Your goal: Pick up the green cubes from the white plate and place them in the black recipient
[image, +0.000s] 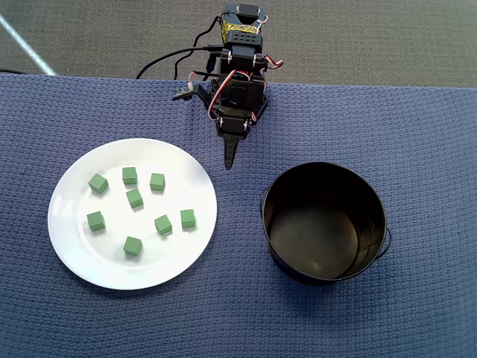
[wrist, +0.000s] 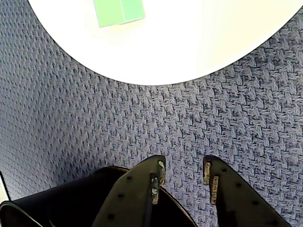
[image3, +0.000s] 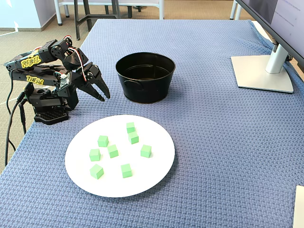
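Several small green cubes (image: 134,198) lie spread on the white plate (image: 173,259) at the left of the overhead view; they also show in the fixed view (image3: 112,151). The black recipient (image: 313,242) stands empty to the plate's right. My gripper (image: 229,159) hovers over the cloth between plate and pot, near the arm's base, open and empty. In the wrist view the gripper (wrist: 183,168) has a clear gap between its fingertips (wrist: 160,166). The plate's edge (wrist: 189,42) and one cube (wrist: 118,10) lie ahead, and the pot's rim (wrist: 61,203) is at the lower left.
A blue woven cloth (image: 417,134) covers the table. The arm's base (image3: 47,102) stands at the table's left edge in the fixed view. A monitor stand (image3: 261,71) sits at the back right there.
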{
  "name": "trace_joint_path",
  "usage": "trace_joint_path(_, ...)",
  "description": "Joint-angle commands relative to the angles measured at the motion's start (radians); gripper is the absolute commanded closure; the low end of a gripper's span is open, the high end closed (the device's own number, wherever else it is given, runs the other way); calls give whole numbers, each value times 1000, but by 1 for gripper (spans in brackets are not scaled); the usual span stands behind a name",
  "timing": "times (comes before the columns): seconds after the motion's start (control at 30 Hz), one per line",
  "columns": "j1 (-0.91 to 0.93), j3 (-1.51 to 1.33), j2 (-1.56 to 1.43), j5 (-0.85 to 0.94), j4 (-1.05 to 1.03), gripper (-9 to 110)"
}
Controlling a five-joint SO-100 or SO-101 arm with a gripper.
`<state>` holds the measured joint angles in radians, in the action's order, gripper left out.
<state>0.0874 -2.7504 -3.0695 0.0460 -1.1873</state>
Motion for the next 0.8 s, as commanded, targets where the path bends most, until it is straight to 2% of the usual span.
trace_joint_path(0.0,-72,-60,52,178,123,100)
trace_joint_path(0.37,-67,-49,84,163,133,101)
trace_joint_path(0.5,-77,14,190,147,130,95)
trace_joint_path(0.77,14,422,549,61,18,92)
